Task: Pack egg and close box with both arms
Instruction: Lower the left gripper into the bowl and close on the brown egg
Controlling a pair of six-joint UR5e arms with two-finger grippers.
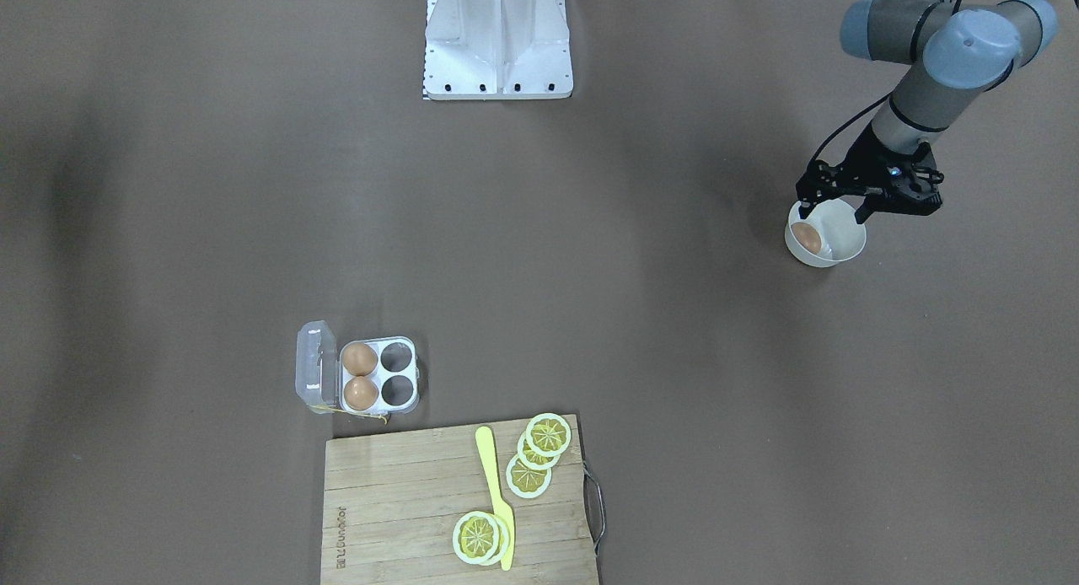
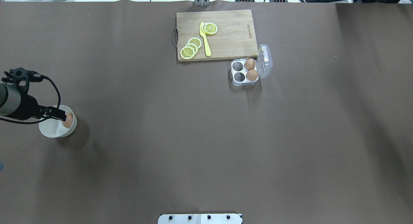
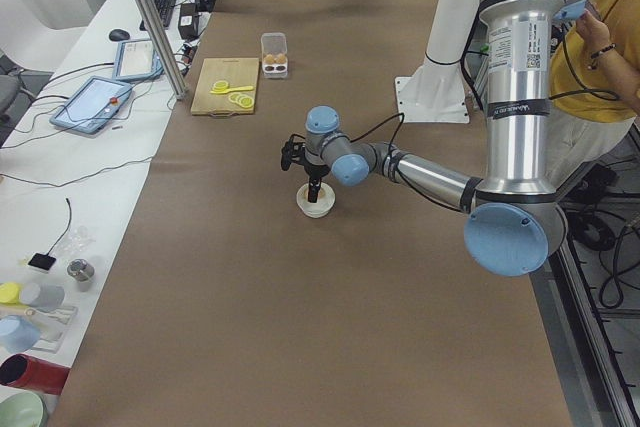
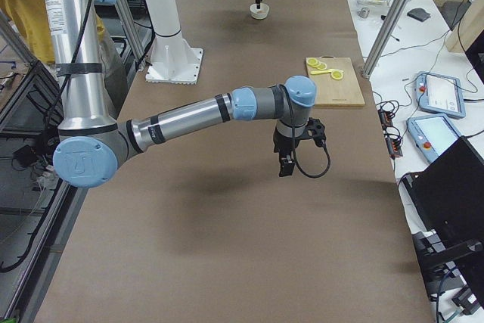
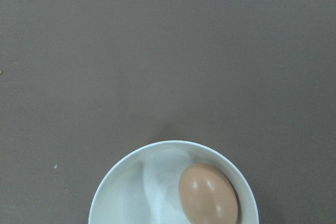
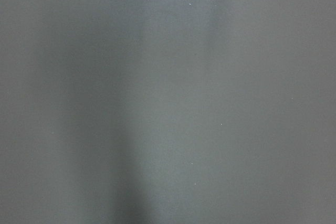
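A brown egg (image 1: 807, 238) (image 5: 208, 195) lies inside a white bowl (image 1: 845, 252) (image 2: 51, 131) at the table's end on my left. My left gripper (image 1: 833, 211) (image 2: 62, 116) hovers open just above the bowl, holding nothing. The clear box (image 1: 379, 374) (image 2: 244, 73) stands far off beside the cutting board, lid (image 1: 314, 370) folded open. Two brown eggs fill its cells nearest the lid; the other two cells are empty. My right gripper (image 4: 286, 166) hangs over bare table and shows only in the exterior right view, holding nothing; I cannot tell whether it is open or closed.
A wooden cutting board (image 1: 396, 501) (image 2: 232, 30) carries lemon slices (image 1: 539, 454) and a yellow knife (image 1: 496, 496), right next to the box. The white robot base (image 1: 497, 41) stands at mid-table edge. A person (image 3: 610, 37) stands behind the robot.
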